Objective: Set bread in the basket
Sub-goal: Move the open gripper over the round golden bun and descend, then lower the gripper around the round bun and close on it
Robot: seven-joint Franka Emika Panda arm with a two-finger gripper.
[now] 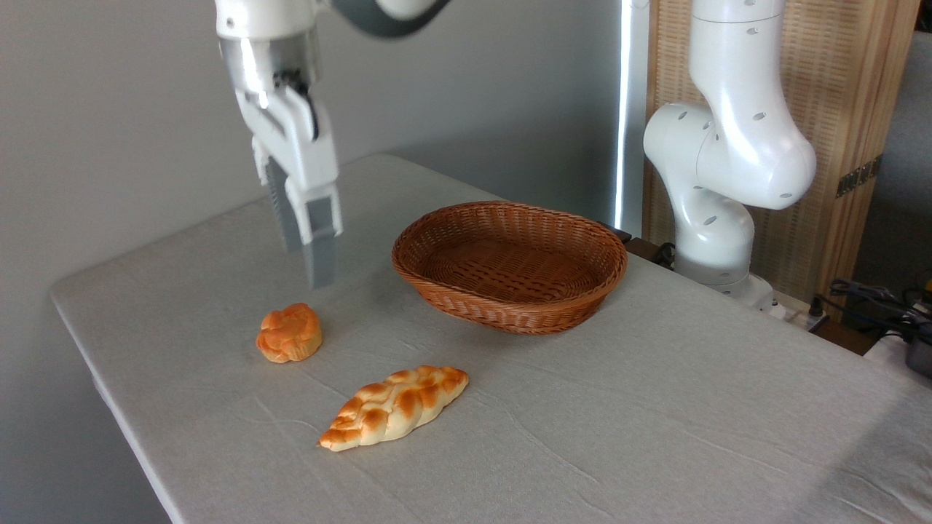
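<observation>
The claw [312, 258] hung above the table [655, 407], empty, and from this side I could not tell whether its fingers stood wide or narrow. Just below it the bread [289, 333] sat on the table, untouched, near the braided loaf [394, 406]. The basket [510, 266] to the right held nothing, so both grasp and transfer remained.
</observation>
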